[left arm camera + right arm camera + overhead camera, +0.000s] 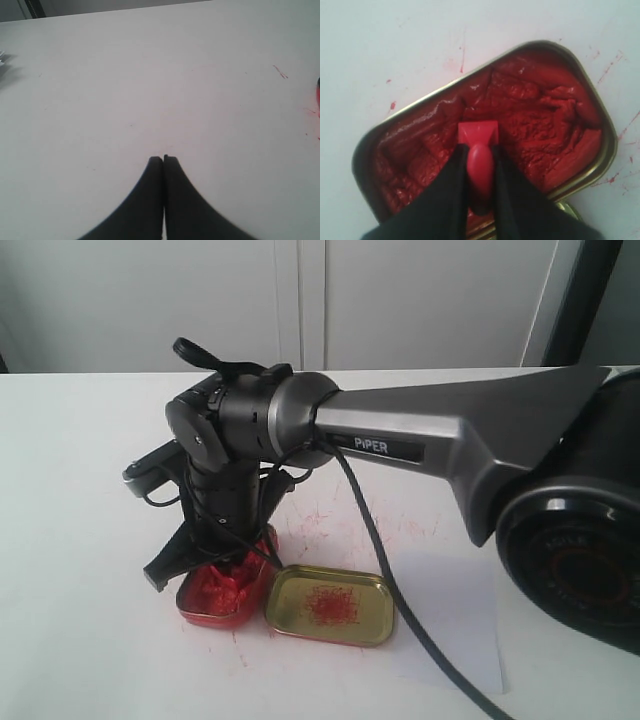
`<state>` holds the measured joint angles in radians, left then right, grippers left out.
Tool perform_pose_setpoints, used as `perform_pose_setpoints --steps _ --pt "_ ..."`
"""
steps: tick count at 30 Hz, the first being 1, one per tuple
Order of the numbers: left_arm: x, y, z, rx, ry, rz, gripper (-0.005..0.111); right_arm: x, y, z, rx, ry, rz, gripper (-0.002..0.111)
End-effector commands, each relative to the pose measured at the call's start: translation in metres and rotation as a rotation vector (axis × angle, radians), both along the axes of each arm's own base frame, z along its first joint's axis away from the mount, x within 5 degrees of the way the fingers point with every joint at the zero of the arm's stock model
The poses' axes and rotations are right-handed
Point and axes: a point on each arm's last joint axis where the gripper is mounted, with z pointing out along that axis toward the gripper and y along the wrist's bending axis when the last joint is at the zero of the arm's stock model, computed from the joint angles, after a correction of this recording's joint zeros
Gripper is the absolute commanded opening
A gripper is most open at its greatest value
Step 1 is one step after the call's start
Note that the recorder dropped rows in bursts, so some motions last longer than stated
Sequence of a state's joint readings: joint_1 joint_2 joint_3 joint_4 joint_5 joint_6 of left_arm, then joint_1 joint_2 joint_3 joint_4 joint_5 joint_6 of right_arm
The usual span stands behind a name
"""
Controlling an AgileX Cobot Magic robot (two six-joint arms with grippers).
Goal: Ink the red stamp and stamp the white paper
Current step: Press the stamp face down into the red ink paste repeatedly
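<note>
My right gripper (479, 150) is shut on the red stamp (478, 145), holding its knobbed handle between the two black fingers. The stamp's square base rests down in the red ink paste of the open rounded rectangular tin (540, 115). In the exterior view the right arm reaches across to the left and its gripper (218, 558) stands over that tin (222, 592); the stamp itself is hidden there. The white paper (450, 625) lies flat to the right of the tins, partly under the arm's cable. My left gripper (163, 159) is shut and empty above bare table.
The gold tin lid (330, 605) with red smears lies just right of the ink tin, touching it. Red ink specks mark the white table (90, 540) around the tins. A black cable (400, 610) hangs from the right arm across the paper. White cabinet doors stand behind.
</note>
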<state>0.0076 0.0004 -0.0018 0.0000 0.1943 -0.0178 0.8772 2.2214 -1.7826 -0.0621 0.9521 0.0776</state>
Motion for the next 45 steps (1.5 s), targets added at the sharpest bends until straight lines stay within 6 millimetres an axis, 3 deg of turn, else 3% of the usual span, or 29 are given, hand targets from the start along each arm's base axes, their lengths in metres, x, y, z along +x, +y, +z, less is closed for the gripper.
perform_pose_setpoints --steps 1,9,16,25,33,45 --pt "0.0 0.0 -0.001 -0.009 0.001 0.0 0.0 0.002 0.001 0.022 0.051 -0.039 -0.006 0.0" --pt "0.0 0.0 -0.001 -0.009 0.001 0.0 0.0 0.002 0.001 0.021 0.05 -0.038 -0.006 0.0" --pt "0.0 0.0 -0.001 -0.009 0.001 0.0 0.0 0.001 0.0 0.003 -0.003 0.005 -0.008 0.0" --pt "0.0 0.0 -0.001 -0.009 0.001 0.0 0.0 0.001 0.0 0.008 -0.011 0.01 -0.01 0.0" --pt "0.0 0.0 -0.001 -0.009 0.001 0.0 0.0 0.001 0.001 -0.003 -0.033 0.029 -0.01 0.0" --pt "0.0 0.0 -0.001 -0.009 0.001 0.0 0.0 0.003 0.003 0.033 0.048 -0.035 -0.018 0.0"
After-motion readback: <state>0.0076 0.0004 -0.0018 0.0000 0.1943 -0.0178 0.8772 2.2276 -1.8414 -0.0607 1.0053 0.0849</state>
